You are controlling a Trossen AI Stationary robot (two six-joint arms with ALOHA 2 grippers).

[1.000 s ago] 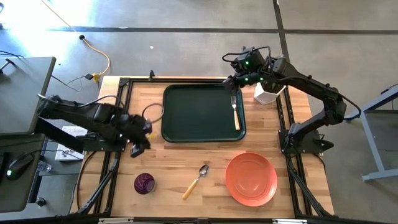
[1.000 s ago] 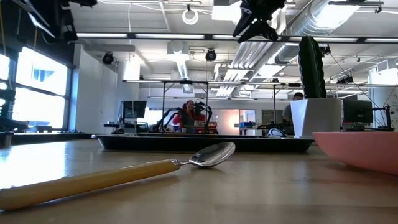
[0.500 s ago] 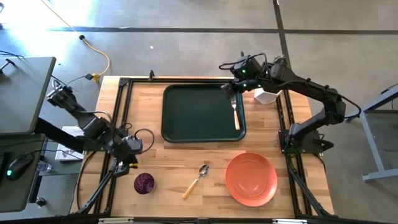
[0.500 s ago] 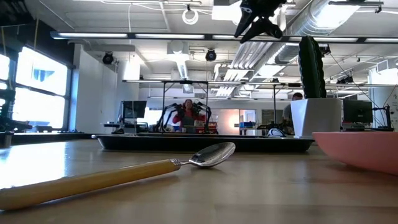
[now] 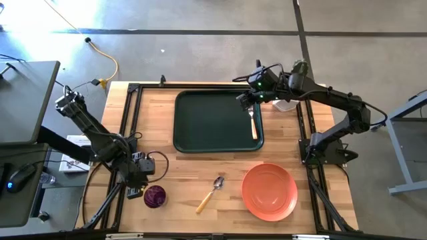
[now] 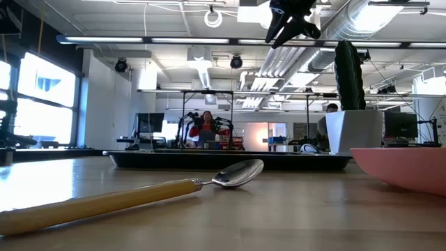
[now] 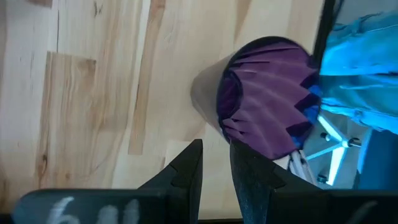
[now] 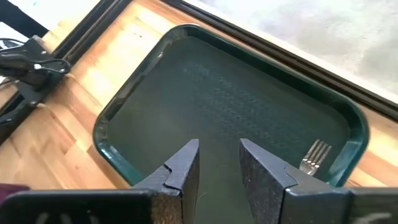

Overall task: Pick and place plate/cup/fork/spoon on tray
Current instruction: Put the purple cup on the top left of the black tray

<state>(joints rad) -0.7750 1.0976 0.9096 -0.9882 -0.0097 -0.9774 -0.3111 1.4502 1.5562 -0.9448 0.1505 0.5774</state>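
One fork (image 5: pixel 252 123) hugs the tray's (image 5: pixel 200 137) right rim, middle bare.

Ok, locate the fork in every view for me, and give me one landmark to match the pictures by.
High view: the fork lies along the tray's right rim, tines toward the far side.
Low view: not visible; only the tray's edge shows.
Left wrist view: not in it.
Right wrist view: only the fork's tines show, in a tray corner.
Shared landmark: the dark green tray, seen in three views.
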